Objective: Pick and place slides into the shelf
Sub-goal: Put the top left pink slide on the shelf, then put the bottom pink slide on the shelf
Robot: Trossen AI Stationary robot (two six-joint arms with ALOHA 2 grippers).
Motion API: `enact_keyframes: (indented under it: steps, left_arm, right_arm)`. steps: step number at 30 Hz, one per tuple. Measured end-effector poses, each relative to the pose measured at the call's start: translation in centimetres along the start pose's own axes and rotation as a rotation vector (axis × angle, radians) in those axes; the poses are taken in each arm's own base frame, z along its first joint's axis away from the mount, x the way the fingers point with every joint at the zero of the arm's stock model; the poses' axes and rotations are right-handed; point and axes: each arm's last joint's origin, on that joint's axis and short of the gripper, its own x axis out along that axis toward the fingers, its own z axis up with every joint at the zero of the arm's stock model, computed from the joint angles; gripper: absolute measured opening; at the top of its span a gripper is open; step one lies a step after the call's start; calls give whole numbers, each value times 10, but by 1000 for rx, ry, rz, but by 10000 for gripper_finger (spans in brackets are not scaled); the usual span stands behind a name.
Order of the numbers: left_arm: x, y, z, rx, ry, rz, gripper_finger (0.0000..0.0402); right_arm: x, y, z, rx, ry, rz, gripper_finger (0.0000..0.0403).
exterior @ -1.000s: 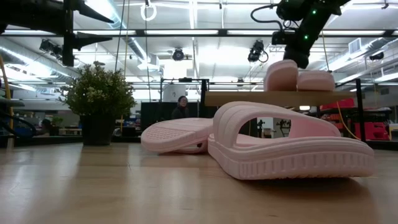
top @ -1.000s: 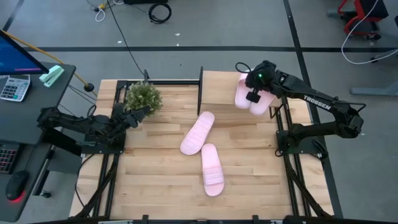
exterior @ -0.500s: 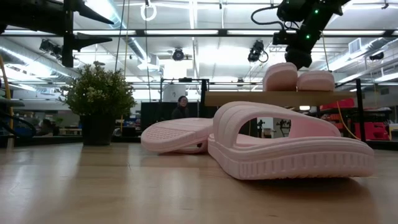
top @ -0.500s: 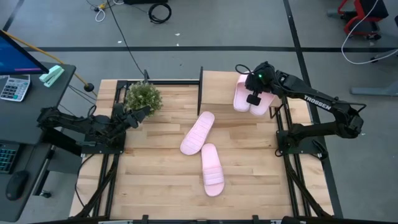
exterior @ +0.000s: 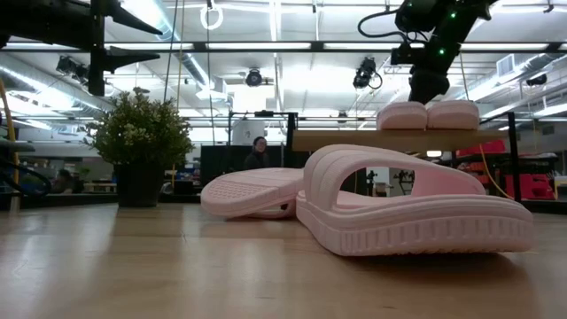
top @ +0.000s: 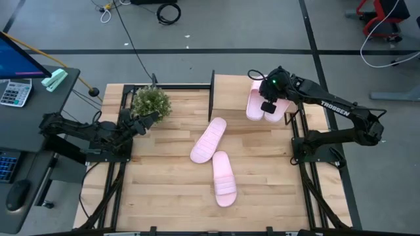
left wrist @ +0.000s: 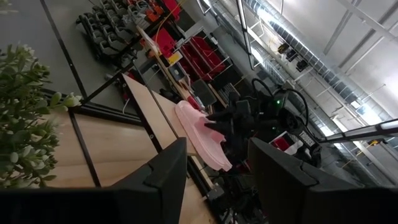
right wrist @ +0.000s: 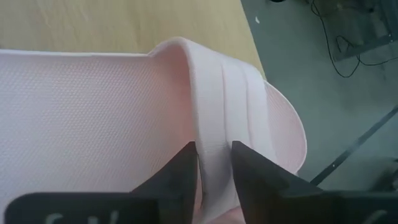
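Seen from above, the right gripper (top: 268, 105) and its wrist hide the middle of two pale pink slides (top: 256, 105) lying side by side on the shelf (top: 230, 92), so where they meet cannot be made out. The shelf is a light-wood board at the far side of the table (top: 164, 190), with a black upright at its left edge. In the right wrist view the two dark fingers (right wrist: 180, 171) stand a narrow gap apart with the ribbed strap of one slide (right wrist: 217, 124) loose between them; the rest of that sandal runs out of the picture. From table height, both shelf slides (exterior: 428, 115) rest flat on the board.

Two more slides lie on the tabletop: one (top: 209, 139) angled near the shelf's front, the other (top: 224, 178) just below it, almost touching.

The left gripper (top: 146, 120) waits beside a potted plant (top: 151, 101) at the table's left edge, its fingers parted and empty.
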Motion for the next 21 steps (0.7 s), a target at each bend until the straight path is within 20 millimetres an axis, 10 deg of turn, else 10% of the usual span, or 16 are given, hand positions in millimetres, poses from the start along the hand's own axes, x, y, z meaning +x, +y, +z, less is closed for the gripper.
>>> enact_keyframes:
  steps: [12,21]
  left_arm:
    - [0,0,0,-1,0,0,180]
    - [0,0,0,5,2,3,181]
  right_arm:
    - [-25,-11,15,28,-65,41,156]
    - [-35,17,37,34,-227,227,153]
